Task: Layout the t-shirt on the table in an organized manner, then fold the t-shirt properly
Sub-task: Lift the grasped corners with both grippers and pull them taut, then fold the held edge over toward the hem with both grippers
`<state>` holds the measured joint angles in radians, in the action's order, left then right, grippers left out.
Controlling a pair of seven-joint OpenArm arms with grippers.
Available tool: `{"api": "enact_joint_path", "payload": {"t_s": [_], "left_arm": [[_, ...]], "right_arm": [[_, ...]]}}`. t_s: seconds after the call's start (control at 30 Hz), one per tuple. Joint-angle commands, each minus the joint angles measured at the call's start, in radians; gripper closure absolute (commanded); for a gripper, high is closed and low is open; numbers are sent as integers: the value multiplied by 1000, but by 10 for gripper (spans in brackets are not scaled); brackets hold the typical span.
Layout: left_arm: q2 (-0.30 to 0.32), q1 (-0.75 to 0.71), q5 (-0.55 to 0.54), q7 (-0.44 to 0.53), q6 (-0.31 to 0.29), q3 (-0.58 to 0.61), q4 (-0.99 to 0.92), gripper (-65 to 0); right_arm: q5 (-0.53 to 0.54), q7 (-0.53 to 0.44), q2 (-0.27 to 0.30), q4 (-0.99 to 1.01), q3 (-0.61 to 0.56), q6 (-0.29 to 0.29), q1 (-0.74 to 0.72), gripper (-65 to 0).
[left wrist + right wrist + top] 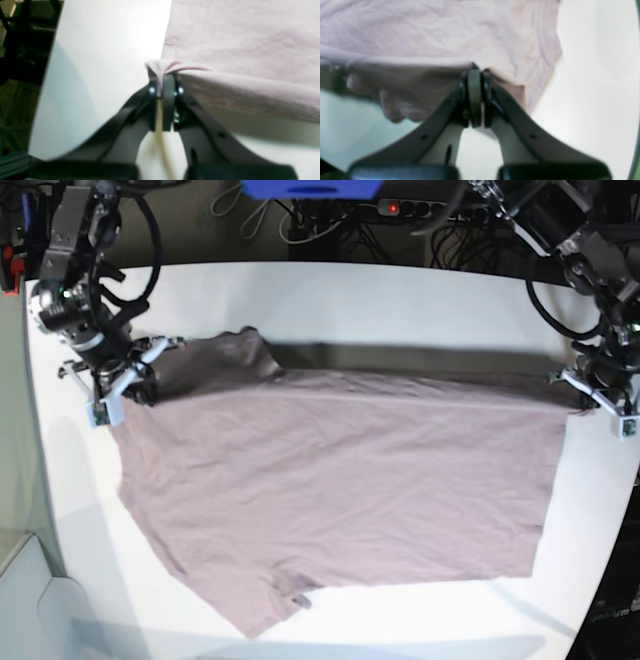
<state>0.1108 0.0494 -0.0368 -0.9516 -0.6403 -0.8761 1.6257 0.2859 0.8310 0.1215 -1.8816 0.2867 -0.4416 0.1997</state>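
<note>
On the table [330,290]: the t-shirt [340,490] is lying spread out, its far edge lifted.
Left gripper [165,82]: clenching the shirt's corner.
Right gripper [475,75]: pinching the opposite edge.
Beyond the table: cables [300,220] are trailing.

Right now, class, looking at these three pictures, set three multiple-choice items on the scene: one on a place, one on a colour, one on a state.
1. Where does the t-shirt lie?
A. Spread on the table
B. Hanging off a chair
C. Bundled on the floor

2. What colour is the t-shirt?
A. Bright green
B. Dusty pink-brown
C. Navy blue

3. How is the left pincer?
A. Wide open above bare table
B. Shut on nothing
C. Shut on the t-shirt's edge

Answers:
1 A, the base view shows it spread out over the white top.
2 B, all views show the same muted pink cloth.
3 C, cloth is bunched between its closed fingers; the right pincer grips the t-shirt likewise.
</note>
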Motion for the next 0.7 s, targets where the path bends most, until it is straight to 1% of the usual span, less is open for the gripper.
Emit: {"api": "enact_joint_path", "payload": {"t_s": [0.0,0.33,0.67], "left_arm": [[16,25,-10,24,3,-2,3,-1],[74,99,-10,26,6,-2,-118,-1],[80,129,-10,30,7,-2,-175,-1]], "right_arm": [[5,-20,11,4,4,-4,-24,0],[5,-20,33,164,3,-4,-164,0],[5,-20,56,262,-82,-4,-271,0]]}}
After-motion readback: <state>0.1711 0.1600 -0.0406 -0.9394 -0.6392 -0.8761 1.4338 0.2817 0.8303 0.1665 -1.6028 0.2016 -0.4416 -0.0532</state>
